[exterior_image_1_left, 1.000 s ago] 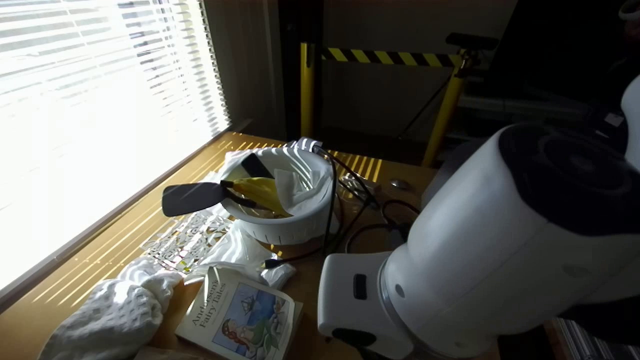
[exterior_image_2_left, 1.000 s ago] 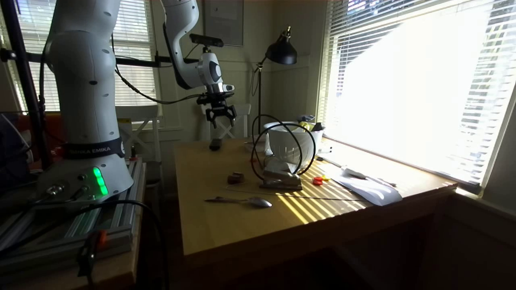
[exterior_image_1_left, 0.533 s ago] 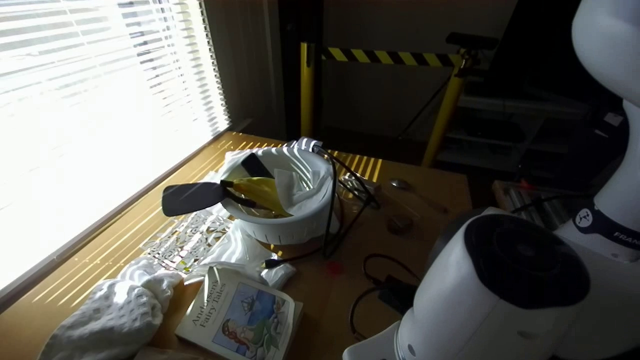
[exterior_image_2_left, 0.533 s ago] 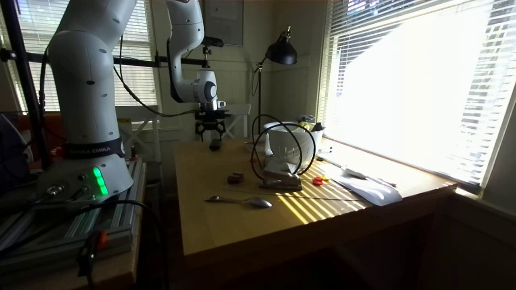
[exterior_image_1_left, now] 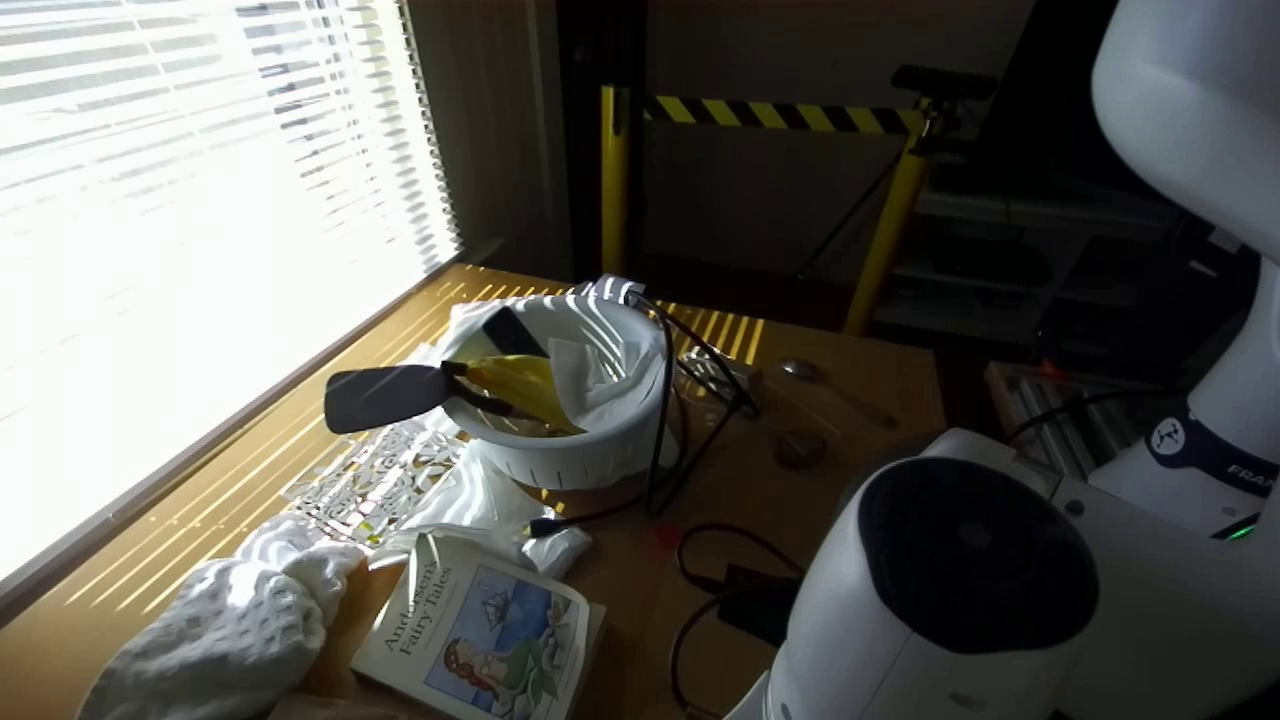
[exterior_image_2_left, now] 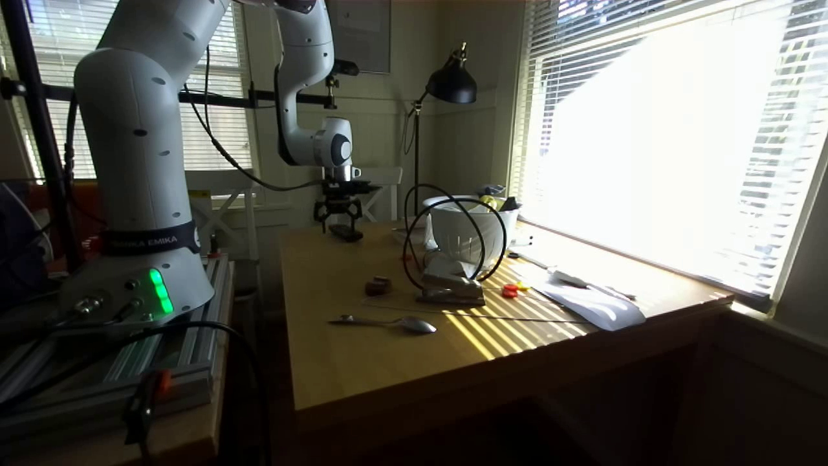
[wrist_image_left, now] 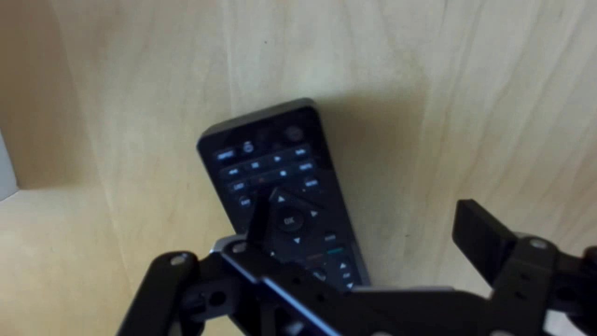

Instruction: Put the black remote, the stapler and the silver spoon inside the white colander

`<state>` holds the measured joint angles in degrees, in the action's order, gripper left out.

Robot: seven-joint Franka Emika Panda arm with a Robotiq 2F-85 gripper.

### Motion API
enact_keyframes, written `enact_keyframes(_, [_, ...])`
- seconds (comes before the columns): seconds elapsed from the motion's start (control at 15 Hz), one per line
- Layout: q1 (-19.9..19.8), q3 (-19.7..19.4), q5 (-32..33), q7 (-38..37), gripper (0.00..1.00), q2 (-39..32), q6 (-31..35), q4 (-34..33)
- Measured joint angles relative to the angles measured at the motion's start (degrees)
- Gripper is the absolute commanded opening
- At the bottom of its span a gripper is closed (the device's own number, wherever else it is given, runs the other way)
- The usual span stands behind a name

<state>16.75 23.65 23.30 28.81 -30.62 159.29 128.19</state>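
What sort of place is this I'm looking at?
Probably a room in a home, perhaps a dining corner, though I can't be certain. The signs: a wooden table, a white chair beyond it, and a fairy-tale book among the things on the table.

You see the white-lettered black remote [wrist_image_left: 298, 200] face up on the bench [exterior_image_2_left: 349, 362], well apart from the upright white colander [exterior_image_1_left: 560, 458]. Near the colander you have the stapler [exterior_image_2_left: 453, 287], and your silver spoon [exterior_image_2_left: 391, 322] lies near the stapler, bowl end closest.
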Motion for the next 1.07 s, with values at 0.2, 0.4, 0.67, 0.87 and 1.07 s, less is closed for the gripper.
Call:
enact_keyframes(0.2, [1.2, -0.7, 0.2, 0.2, 1.0, 1.2, -0.2, -0.4])
enact_keyframes(0.4, [1.8, -0.9, 0.9, 3.1, 1.0, 1.6, -2.3, -0.8])
enact_keyframes(0.67, [1.4, -1.8, 4.4, 13.0, 1.0, 1.6, -2.8, -1.2])
enact_keyframes(0.87, [0.5, -2.9, 6.5, 21.8, 1.0, 1.6, -2.8, -1.2])
enact_keyframes(1.07, [-0.2, -4.4, 8.5, 30.7, 1.0, 1.5, -2.5, -1.2])
